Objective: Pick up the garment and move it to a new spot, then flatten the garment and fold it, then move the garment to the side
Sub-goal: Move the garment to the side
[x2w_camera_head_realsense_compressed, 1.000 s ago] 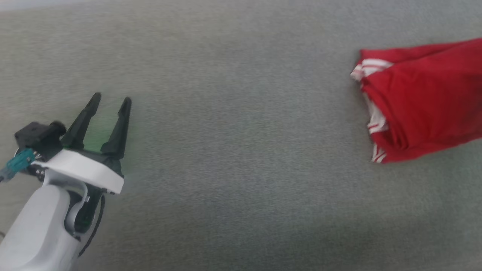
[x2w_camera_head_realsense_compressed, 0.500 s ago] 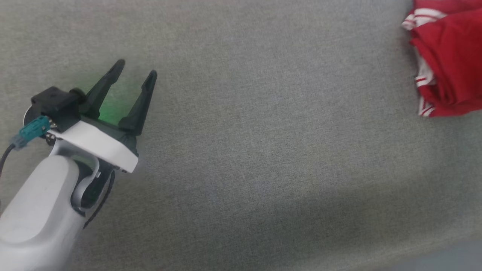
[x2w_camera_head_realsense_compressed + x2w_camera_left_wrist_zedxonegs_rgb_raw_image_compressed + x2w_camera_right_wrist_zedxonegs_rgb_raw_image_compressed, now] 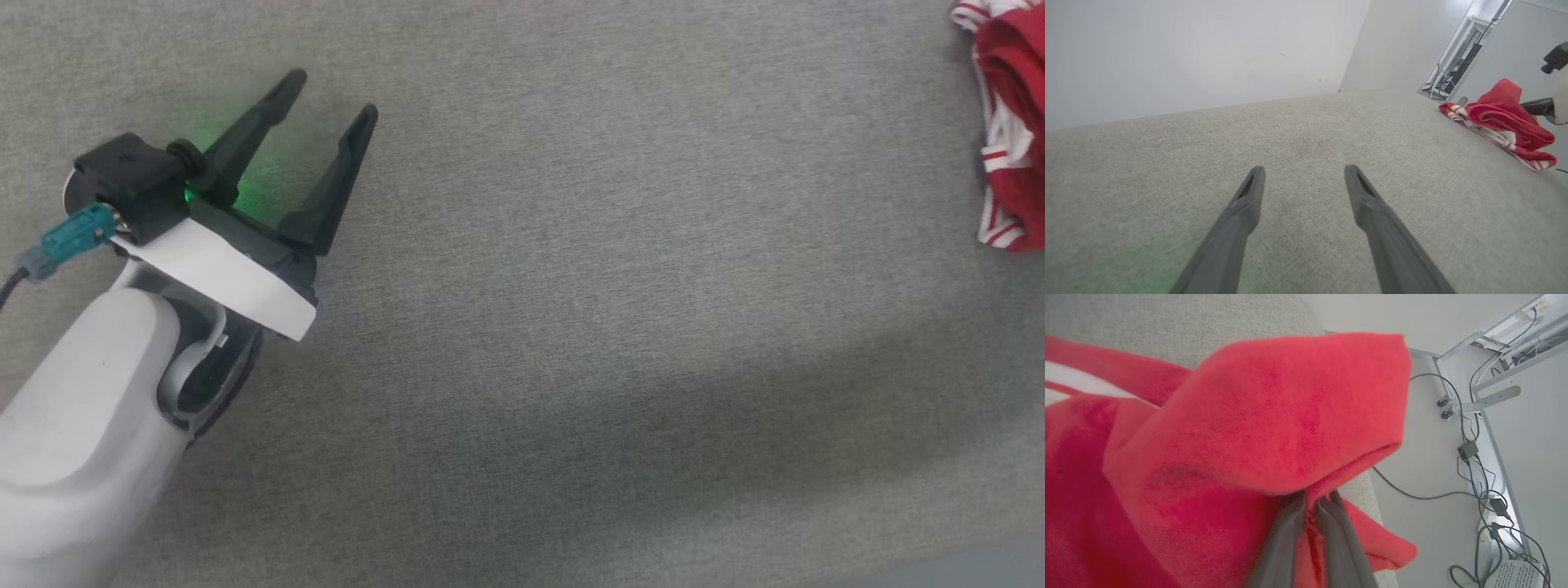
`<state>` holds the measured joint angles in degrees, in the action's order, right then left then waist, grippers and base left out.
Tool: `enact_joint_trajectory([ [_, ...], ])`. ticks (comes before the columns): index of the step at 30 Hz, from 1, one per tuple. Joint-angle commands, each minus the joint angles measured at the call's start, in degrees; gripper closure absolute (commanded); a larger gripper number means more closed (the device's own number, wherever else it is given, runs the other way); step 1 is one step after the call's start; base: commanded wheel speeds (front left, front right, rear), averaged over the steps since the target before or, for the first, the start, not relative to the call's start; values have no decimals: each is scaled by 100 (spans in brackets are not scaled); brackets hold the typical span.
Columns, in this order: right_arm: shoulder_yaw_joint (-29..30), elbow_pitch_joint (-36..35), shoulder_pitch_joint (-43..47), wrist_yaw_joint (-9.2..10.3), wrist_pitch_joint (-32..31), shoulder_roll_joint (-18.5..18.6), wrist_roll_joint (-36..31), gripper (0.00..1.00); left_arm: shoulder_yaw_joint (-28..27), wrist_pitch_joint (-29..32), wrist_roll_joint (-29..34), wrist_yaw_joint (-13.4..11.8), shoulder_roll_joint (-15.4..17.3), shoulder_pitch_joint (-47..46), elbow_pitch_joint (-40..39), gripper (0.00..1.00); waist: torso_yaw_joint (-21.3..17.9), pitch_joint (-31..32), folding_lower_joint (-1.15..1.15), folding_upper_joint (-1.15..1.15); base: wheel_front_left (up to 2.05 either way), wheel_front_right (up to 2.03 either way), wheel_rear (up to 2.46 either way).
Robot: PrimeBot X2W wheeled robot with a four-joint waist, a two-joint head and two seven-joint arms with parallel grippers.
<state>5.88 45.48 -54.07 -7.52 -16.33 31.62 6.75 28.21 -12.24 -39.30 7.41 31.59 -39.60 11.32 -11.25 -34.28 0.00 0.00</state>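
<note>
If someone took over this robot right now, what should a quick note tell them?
Left gripper: open, empty, over the gray fabric surface.
Right gripper: shut on a red fold of the garment, holding that fold raised.
Garment: bunched near the surface's right-hand edge.
Done: garment gripped.
To do: set it down and release; whether it was flattened and folded cannot be told.

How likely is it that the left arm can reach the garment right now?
Probably not without a long sweep. The left gripper is open over the grey fabric surface at the far left; the garment lies at the far right, pinched by the right gripper. Nothing stands between them.
</note>
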Motion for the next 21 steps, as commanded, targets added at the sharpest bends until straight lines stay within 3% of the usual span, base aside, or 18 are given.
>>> enact_joint_trajectory([
  [1, -13, 154, -110, 6, 101, -55, -65, 100, 26, -59, -70, 8, 58, -65, 56, 0, 51, -37, 0, 0, 0, 0, 0],
  [2, 2, 237, -164, 6, 146, -74, -88, 89, 46, -100, -104, 8, 76, -92, 58, 0, 65, -42, 0, 0, 0, 0, 0],
  [4, 23, 401, -229, 5, 196, -109, -118, 89, 100, -150, -176, 8, 136, -119, 47, 0, 85, -41, 0, 0, 0, 0, 0],
  [5, 65, 464, -269, 5, 249, -101, -135, 79, 111, -173, -198, 8, 164, -133, 38, 0, 93, -40, 0, 0, 0, 0, 0],
  [6, 108, 538, -314, 5, 272, -97, -146, 56, 103, -206, -251, 8, 169, -137, 29, 0, 102, -34, 0, 0, 0, 0, 0],
  [7, 126, 605, -348, 5, 289, -111, -179, 16, 86, -227, -309, 8, 169, -124, 20, 0, 108, -21, 0, 0, 0, 0, 0],
  [8, 126, 605, -348, 5, 289, -111, -179, 16, 86, -227, -309, 8, 169, -124, 20, 0, 108, -21, 0, 0, 0, 0, 0],
  [9, 148, 646, -384, 5, 301, -125, -188, 0, 64, -250, -346, 8, 190, -110, 18, 0, 111, 1, 0, 0, 0, 0, 0],
  [21, 76, 879, -594, 5, 561, -197, -91, 0, -530, -295, -123, 9, 101, 363, 1, 0, 126, 509, 0, 0, 0, 0, 0],
])
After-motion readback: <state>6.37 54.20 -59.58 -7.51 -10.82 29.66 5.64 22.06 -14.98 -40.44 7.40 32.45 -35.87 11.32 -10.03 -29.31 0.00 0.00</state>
